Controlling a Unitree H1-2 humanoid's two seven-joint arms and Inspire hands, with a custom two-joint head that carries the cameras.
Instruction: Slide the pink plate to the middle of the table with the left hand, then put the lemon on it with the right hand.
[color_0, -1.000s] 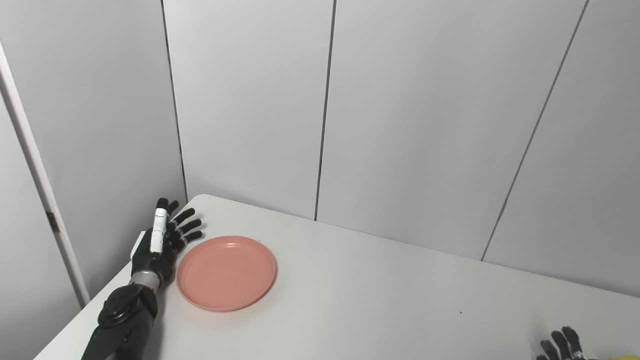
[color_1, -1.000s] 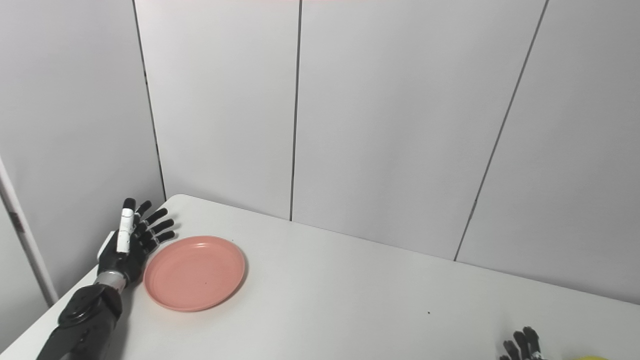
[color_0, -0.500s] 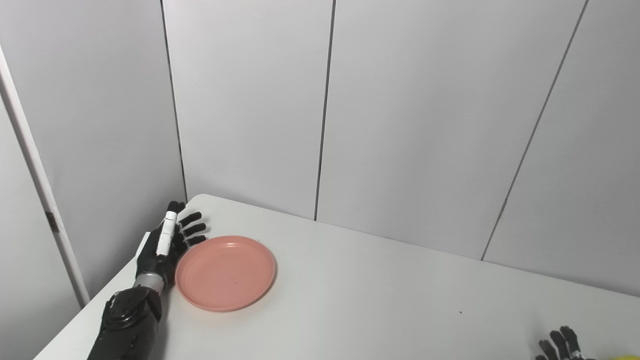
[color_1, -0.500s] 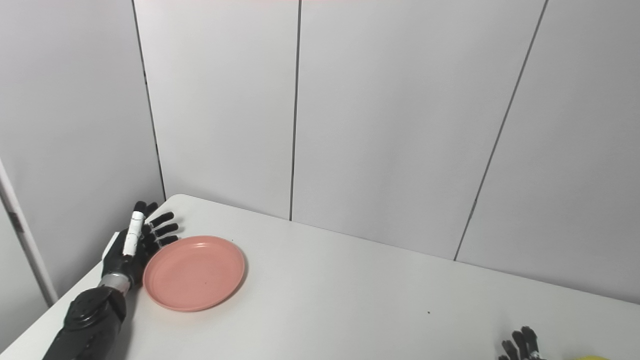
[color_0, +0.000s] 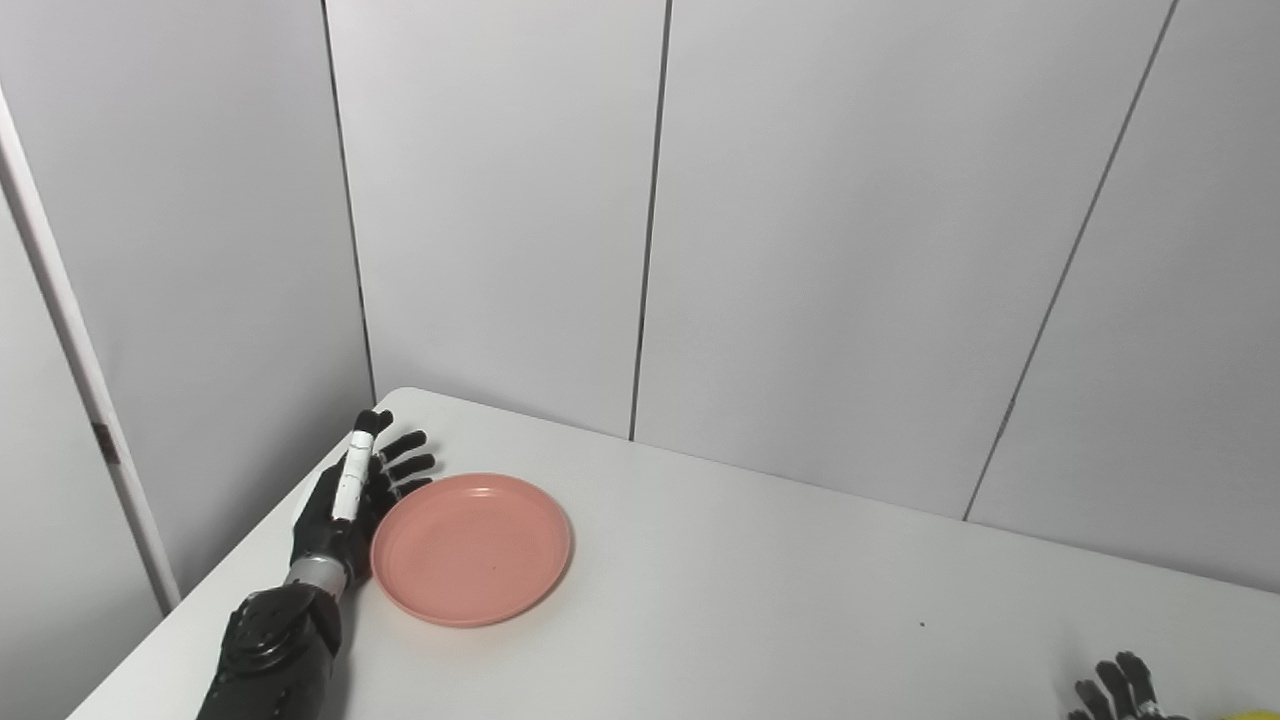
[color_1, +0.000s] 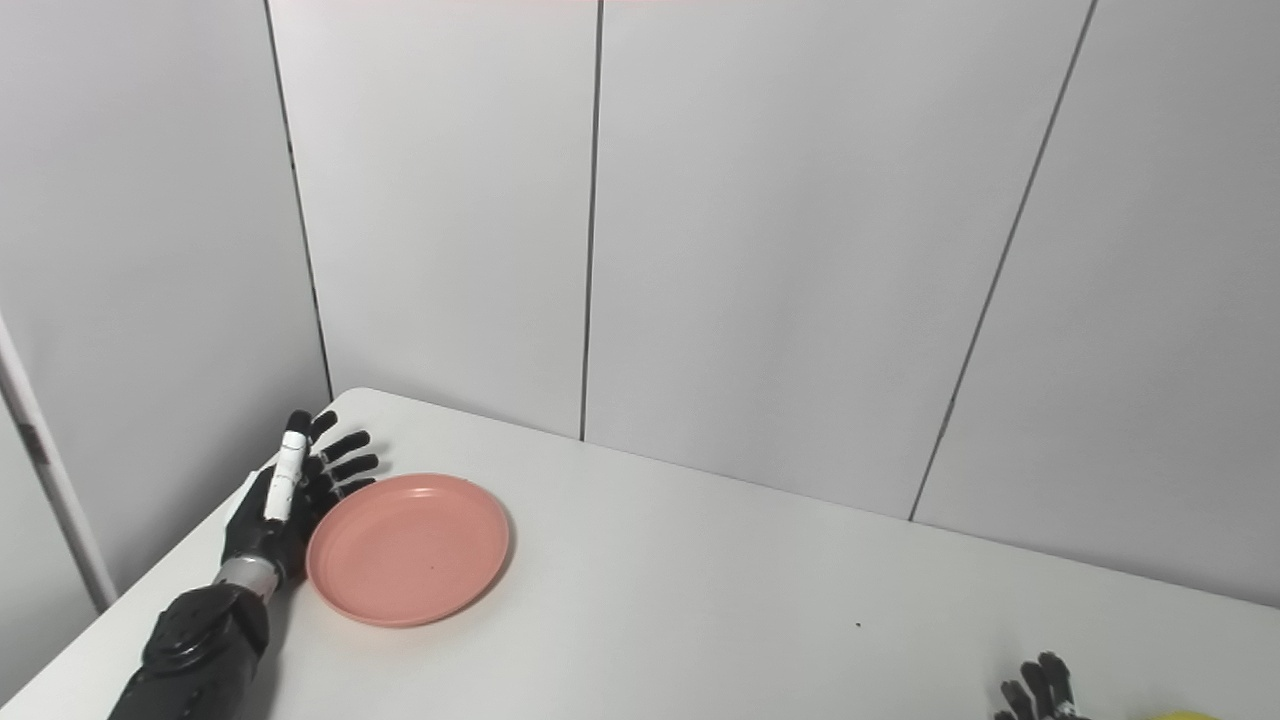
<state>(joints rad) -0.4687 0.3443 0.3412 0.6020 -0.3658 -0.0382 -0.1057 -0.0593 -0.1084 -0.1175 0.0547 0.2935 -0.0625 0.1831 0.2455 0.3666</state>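
1. Clearly our left hand is set on edge beside the pink plate, fingers straight and spread, holding nothing; its palm side meets the plate's left rim, which we read as a pushing pose, not a grasp

2. We judge that flat contact suits the job: a broad surface against the rim should drive the plate sideways across the worktop without lifting or tipping it

3. Beyond the hand, the plate lies flat and bare near the worktop's left far corner, well short of the middle, so most of the slide is left to do

4. Pressing off-centre on a round rim could let the plate swing around the hand instead of travelling straight, so we would keep the push aimed through its middle

5. Far across at the bottom right edge, our right hand shows only its fingertips, raised and apart with nothing between them, so it looks open, waiting its turn

6. Just beside it, a yellow sliver at the frame edge is probably the lemon, well apart from the plate and not yet picked up
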